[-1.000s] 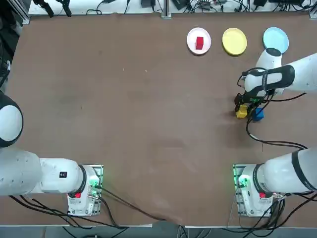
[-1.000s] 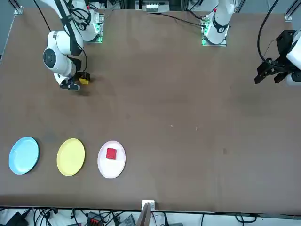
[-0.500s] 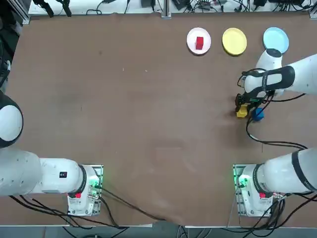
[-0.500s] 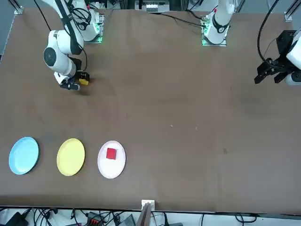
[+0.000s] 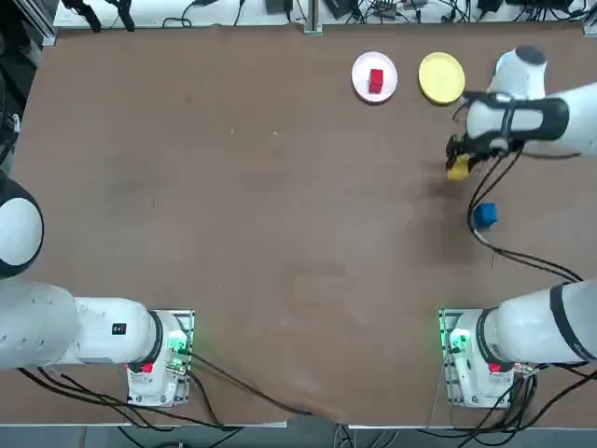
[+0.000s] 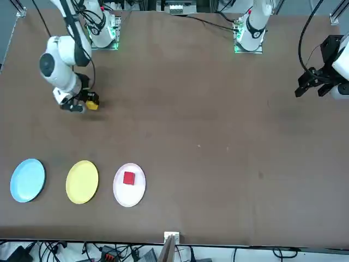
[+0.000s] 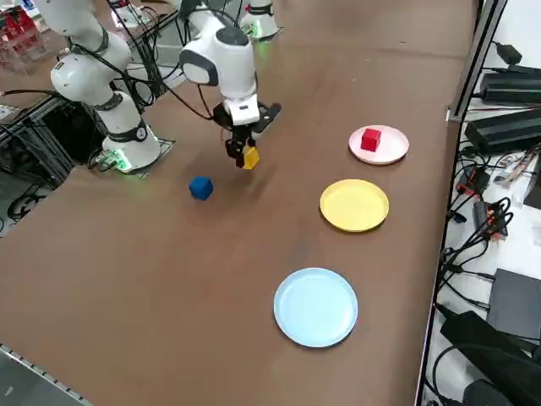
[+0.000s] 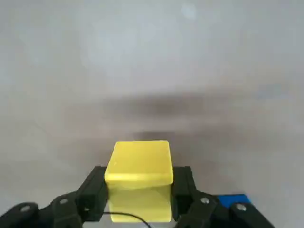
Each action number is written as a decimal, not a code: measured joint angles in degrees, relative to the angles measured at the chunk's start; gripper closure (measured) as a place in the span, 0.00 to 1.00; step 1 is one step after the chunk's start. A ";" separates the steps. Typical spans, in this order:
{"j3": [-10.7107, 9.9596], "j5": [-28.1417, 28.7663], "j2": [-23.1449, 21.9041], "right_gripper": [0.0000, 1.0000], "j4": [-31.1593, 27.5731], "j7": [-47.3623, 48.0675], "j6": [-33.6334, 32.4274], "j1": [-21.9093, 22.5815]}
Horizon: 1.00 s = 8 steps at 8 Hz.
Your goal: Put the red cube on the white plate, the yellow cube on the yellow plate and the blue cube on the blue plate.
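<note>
The right gripper (image 7: 243, 156) grasps the yellow cube (image 7: 248, 157) between clenched fingers, well above the table, near the yellow plate (image 7: 354, 205). The blue cube (image 7: 200, 188) lies apart; the red cube (image 7: 370, 139) sits on the white plate (image 7: 390, 150)

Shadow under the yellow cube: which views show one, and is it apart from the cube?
Right wrist view: a dark band lies on the table beyond the yellow cube, apart from it; the right gripper is shut on the cube. Right side view: a faint shadow sits on the table below the cube.
</note>
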 joint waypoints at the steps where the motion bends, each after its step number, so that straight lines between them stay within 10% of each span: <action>1: -0.05 0.00 1.49 0.32 6.98 0.00 -5.76 -0.74; 8: -0.29 -3.62 32.75 0.32 51.35 -0.08 -18.77 -2.27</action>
